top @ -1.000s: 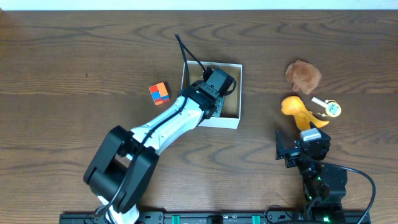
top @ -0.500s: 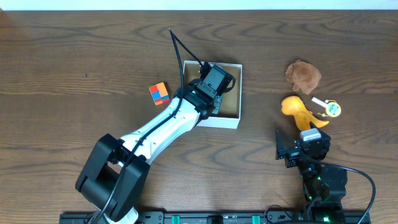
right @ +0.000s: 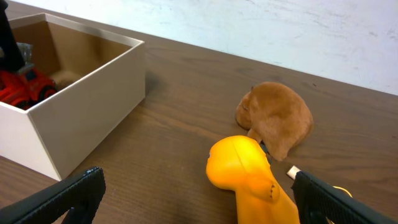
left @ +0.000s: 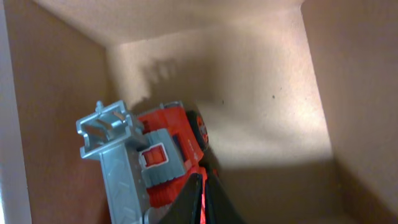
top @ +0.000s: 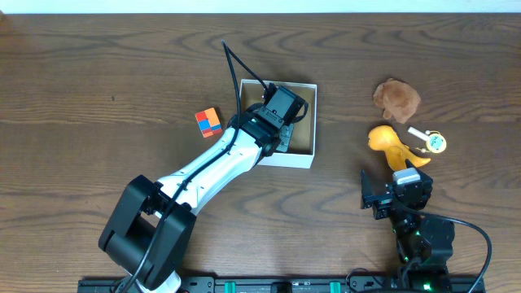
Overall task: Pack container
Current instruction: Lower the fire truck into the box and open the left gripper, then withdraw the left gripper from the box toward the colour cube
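Note:
The container point(top: 285, 159) is a square white box with a tan inside, at mid-table; it also shows at the left of the right wrist view point(right: 81, 118). My left gripper point(top: 285, 106) reaches down into it. In the left wrist view its fingers point(left: 203, 199) are nearly together on the red and grey toy truck point(left: 168, 155), which is held above the box floor near the left wall point(left: 56, 124). The truck also shows in the right wrist view point(right: 25, 84). My right gripper point(top: 391, 185) is open wide and empty point(right: 199, 199), just short of an orange toy point(right: 249, 171).
The orange toy point(top: 389, 143), a brown plush point(top: 396, 98) and a small white and yellow item point(top: 430, 140) lie right of the box. A multicoloured cube point(top: 208, 122) lies left of it. The left arm's cable arches over the box's back-left corner.
The left arm has risen a little over the last second and is still moving. The right arm has not moved.

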Action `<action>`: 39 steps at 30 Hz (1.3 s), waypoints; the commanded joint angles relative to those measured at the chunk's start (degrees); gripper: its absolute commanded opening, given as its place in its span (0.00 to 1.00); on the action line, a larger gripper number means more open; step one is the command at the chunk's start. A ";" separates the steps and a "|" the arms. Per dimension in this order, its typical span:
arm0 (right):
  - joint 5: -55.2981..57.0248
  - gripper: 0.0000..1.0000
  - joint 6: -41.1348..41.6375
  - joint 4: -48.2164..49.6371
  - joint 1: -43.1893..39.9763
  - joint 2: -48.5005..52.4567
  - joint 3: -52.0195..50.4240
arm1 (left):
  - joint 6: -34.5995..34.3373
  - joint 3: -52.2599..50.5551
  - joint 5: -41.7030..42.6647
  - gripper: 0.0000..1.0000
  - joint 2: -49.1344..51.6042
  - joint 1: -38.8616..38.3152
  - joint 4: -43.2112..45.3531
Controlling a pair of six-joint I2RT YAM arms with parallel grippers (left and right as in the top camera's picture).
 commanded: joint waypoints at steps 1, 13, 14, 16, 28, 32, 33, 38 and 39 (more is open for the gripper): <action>-0.39 0.99 0.61 -0.20 -0.68 -0.31 -0.11 | 3.61 1.11 0.48 0.06 -0.61 0.04 -1.27; -0.39 0.99 0.61 -0.20 -0.68 -0.31 -0.11 | 7.19 1.11 0.74 0.06 -0.61 0.02 -3.61; -0.39 0.99 0.61 -0.20 -0.68 -0.31 -0.11 | 7.21 1.11 0.72 0.06 -0.61 0.02 -3.85; -0.39 0.99 0.61 -0.20 -0.68 -0.31 -0.11 | 7.41 1.11 0.68 0.06 -0.61 0.02 -4.74; -0.37 0.99 0.61 -0.20 -0.68 -0.31 -0.11 | 7.34 1.11 -5.46 0.06 -0.63 0.02 -7.63; -0.39 0.99 0.61 -0.20 -0.68 -0.31 -0.11 | 7.34 1.11 -9.01 0.06 -0.63 0.02 -7.67; -0.39 0.99 0.61 -0.20 -0.68 -0.31 -0.11 | 7.32 1.11 -9.53 0.06 -0.63 0.02 -7.74; -0.39 0.99 0.61 -0.20 -0.68 -0.31 -0.11 | 6.86 1.11 -9.77 0.06 -0.70 -0.02 -7.63; -0.39 0.99 0.61 -0.20 -0.68 -0.31 -0.11 | 6.69 1.11 -9.75 0.06 -0.79 -0.11 -7.56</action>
